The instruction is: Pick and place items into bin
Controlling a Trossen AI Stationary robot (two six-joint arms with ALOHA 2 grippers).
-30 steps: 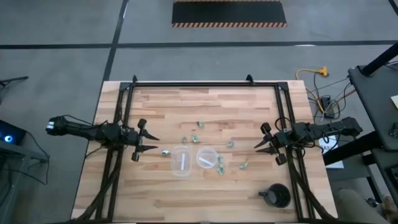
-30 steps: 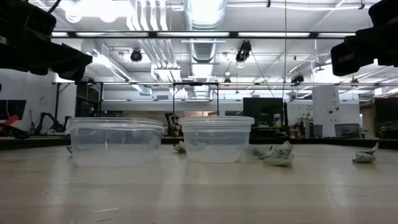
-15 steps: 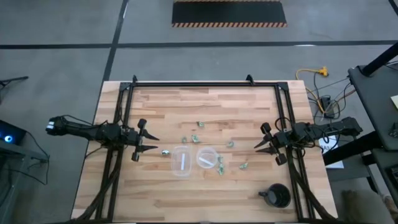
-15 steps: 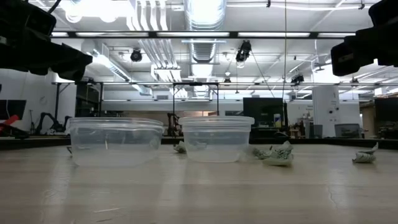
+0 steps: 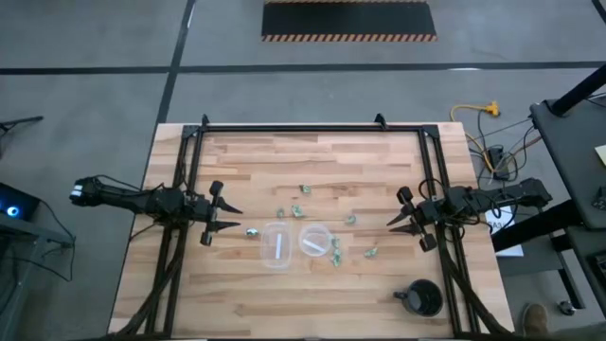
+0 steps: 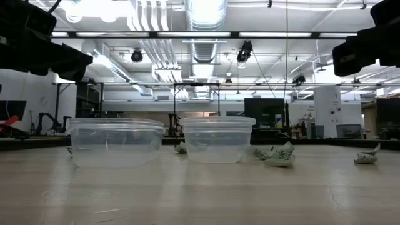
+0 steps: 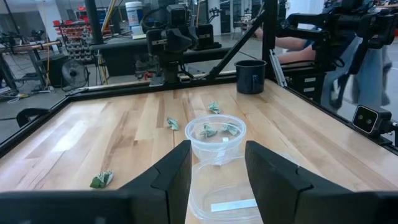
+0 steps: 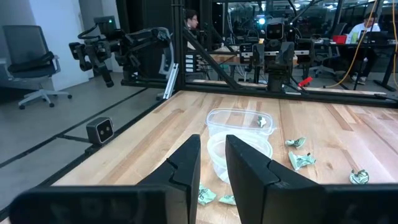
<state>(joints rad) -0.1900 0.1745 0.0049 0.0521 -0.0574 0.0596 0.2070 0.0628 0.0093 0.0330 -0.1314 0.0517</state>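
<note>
At nine o'clock of the desk the left tool hovered at the edge with its fingers apart and empty. Toward the middle stood two clear cups, touching or nearly so, the left one and the right one. The items, small pale green crumpled pieces, lay scattered from twelve to four o'clock around the cups, one just beside the left tool's tips. At three o'clock the right tool hung with a narrow gap between its fingers, also empty. A black mug sat at five o'clock.

No piece had been grasped, so picking seemed not yet begun. The next move probably called for lowering a tool over the nearest piece. The desk's black frame bordered the far and side edges; open wood lay between each tool and the pieces.
</note>
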